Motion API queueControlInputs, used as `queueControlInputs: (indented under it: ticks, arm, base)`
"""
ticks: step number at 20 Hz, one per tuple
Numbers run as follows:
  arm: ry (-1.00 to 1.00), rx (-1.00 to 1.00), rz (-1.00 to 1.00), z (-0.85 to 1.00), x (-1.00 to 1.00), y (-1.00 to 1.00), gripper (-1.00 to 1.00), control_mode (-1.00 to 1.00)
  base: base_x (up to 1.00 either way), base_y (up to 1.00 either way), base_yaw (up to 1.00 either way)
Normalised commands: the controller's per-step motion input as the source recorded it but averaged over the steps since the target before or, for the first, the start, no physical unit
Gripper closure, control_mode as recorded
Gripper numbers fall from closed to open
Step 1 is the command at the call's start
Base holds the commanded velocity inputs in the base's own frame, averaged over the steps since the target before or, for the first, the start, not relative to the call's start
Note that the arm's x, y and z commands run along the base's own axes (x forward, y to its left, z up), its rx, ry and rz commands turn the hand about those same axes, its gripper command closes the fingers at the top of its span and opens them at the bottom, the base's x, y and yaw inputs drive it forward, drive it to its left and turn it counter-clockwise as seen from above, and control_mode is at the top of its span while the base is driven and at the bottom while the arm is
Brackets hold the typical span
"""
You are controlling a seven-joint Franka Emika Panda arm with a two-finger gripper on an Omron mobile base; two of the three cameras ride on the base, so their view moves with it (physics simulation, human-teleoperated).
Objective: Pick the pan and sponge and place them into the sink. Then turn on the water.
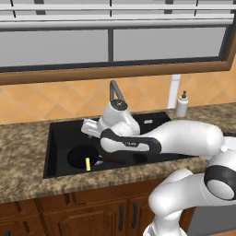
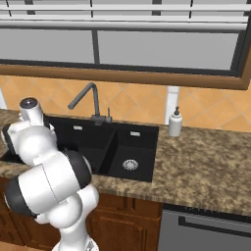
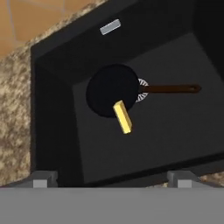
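Seen along my hand, my gripper [image 3: 112, 179] hung over the wide basin of the sink [image 3: 52, 113] with its fingertips [image 3: 43, 178] spread wide apart and nothing between them. Below, the pan [image 3: 109, 89] lay flat on the basin floor, partly covering the round silver drain [image 3: 143, 91], its thin brown handle running out to the right of that view. The sponge [image 3: 123, 117] stood on edge as a yellow strip, leaning across the pan's rim and onto the basin floor. From the left base view my arm hid much of the sink [image 1: 57, 152], yet the pan [image 1: 79, 156] and the yellow sponge [image 1: 88, 163] still showed in the near left part of the basin. Only the right base view gave the narrower basin with its own drain [image 2: 130, 164] and the whole faucet [image 2: 90, 104], its spout angled toward the wide basin. A white soap bottle [image 2: 175, 122] stood on the speckled brown stone counter [image 2: 206, 166] beside the sink, against an orange tiled wall below a wood-framed window; wooden cabinets ran under the counter.
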Motion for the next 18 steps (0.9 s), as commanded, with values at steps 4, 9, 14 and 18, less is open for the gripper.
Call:
queueControlInputs:
  ticks: [4,9,14,18]
  arm:
    - [0.13,-0.08,-0.03,0.81,-0.13,-0.26,-1.0,-1.0]
    - [-0.02,-0.03,0.07,0.15,-0.65,-0.68,-1.0,-1.0]
    - [-0.08,0.0,0.16,0.0,-0.49,-0.84,-1.0,-1.0]
    - [-0.09,0.0,0.15,0.0,0.01,-0.95,-1.0,-1.0]
  base:
    - [0.0,0.0,0.0]
    - [0.0,0.0,0.0]
    - [0.0,0.0,0.0]
    - [0.0,0.0,0.0]
